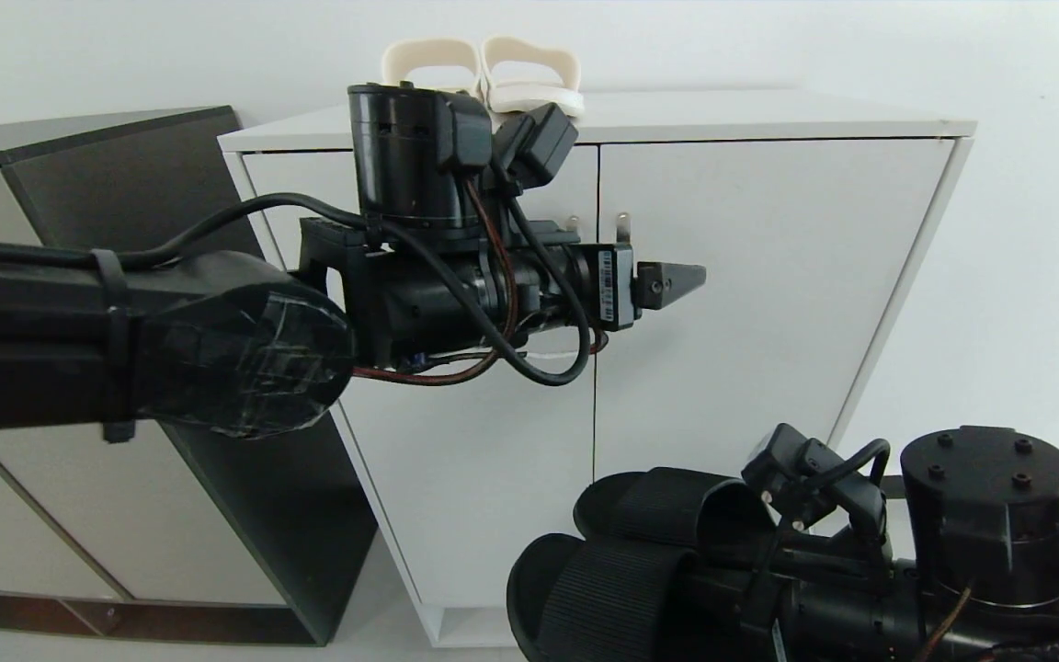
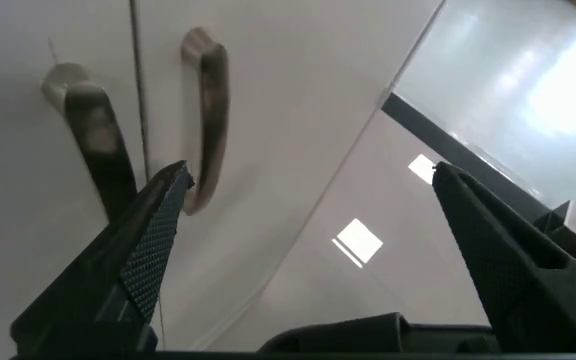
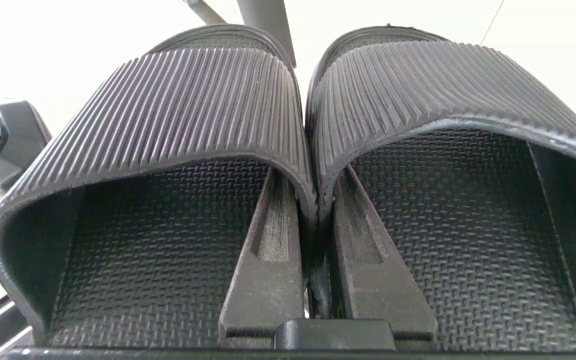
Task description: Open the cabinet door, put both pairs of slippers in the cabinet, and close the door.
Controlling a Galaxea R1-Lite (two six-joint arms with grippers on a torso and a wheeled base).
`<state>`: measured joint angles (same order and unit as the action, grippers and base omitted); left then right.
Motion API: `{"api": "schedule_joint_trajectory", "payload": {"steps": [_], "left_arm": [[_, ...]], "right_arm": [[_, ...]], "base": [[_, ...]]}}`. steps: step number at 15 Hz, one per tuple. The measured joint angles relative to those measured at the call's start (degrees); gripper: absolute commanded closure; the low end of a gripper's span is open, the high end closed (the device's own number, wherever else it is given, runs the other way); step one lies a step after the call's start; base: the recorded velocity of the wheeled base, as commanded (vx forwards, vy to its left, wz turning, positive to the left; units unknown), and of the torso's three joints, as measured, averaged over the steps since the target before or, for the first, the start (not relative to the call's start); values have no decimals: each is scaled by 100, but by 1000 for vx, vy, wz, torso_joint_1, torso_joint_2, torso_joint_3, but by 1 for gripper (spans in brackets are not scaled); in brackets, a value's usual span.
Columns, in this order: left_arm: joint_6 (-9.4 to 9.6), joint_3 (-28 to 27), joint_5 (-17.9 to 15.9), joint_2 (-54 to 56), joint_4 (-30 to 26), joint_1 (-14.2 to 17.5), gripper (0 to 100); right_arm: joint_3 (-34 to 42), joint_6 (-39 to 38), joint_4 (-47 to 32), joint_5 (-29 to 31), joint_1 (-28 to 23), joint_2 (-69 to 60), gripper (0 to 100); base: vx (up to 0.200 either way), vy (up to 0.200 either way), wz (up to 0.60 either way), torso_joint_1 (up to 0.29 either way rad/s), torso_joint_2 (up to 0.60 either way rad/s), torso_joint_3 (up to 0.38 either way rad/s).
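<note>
Black rubber is what the right hand (image 3: 313, 215) is clamped on. Each of its two fingers (image 3: 264, 262) runs inside one shoe of the black slippers (image 3: 198, 130) and presses the pair's inner walls together between them. These are open-toed slides with broad straps, ribbed in fine lines across the top, and a small diamond pattern on the footbeds. The two shoes sit side by side, touching along the middle. From the front, the pair is held low before the foot of the white cabinet (image 1: 723, 115), under its right door (image 1: 768, 303).

Higher up, the left hand (image 1: 672, 281) is held out level across the cabinet front, just below the handles (image 2: 208, 110). Its fingers are spread wide apart with nothing between them. In the left wrist view one fingertip (image 2: 168, 215) overlaps the lower end of a handle, but I cannot tell whether it touches.

The cabinet is plain white with flat fronts. The right door and the left door (image 1: 465, 460) are both shut, with a thin seam between them. The two slim metal handles stand upright on either side of that seam, near the top.

On top of the cabinet, towards the back by the wall (image 1: 998, 55), sit the white slippers (image 1: 483, 69). They are a cream pair with thick arched straps, set close side by side above the left door. A dark grey cabinet (image 1: 125, 156) stands just beside the white one on its left.
</note>
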<state>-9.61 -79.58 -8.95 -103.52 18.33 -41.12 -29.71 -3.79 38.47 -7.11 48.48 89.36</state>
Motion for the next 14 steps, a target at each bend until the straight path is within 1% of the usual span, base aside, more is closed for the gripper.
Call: {"api": "schedule_joint_trajectory", "payload": {"steps": [1, 4, 5, 6, 7, 11, 14], "left_arm": [[-21, -110, -9, -116, 2, 61, 0], [-196, -410, -33, -367, 9, 185, 0], [-207, -449, -33, -406, 9, 210, 0], [-262, -488, -46, -445, 9, 223, 0], [-279, -506, -51, -474, 13, 228, 100], [-284, -514, -16, -533, 5, 249, 100], [-277, -416, -27, -477, 6, 217, 100]], "right_arm": [[5, 0, 0, 0, 0, 0, 100], [11, 0, 0, -6, 2, 0, 100], [11, 0, 0, -9, 2, 2, 100], [11, 0, 0, -48, 0, 2, 100], [11, 0, 0, -85, 0, 0, 100], [77, 2, -7, -230, 0, -22, 100], [267, 24, -38, -898, 2, -210, 100]], "base": [[0, 0, 0, 0, 0, 0], [0, 0, 0, 0, 0, 0], [0, 0, 0, 0, 0, 0], [0, 0, 0, 0, 0, 0], [0, 0, 0, 0, 0, 0], [0, 0, 0, 0, 0, 0], [0, 0, 0, 0, 0, 0]]}}
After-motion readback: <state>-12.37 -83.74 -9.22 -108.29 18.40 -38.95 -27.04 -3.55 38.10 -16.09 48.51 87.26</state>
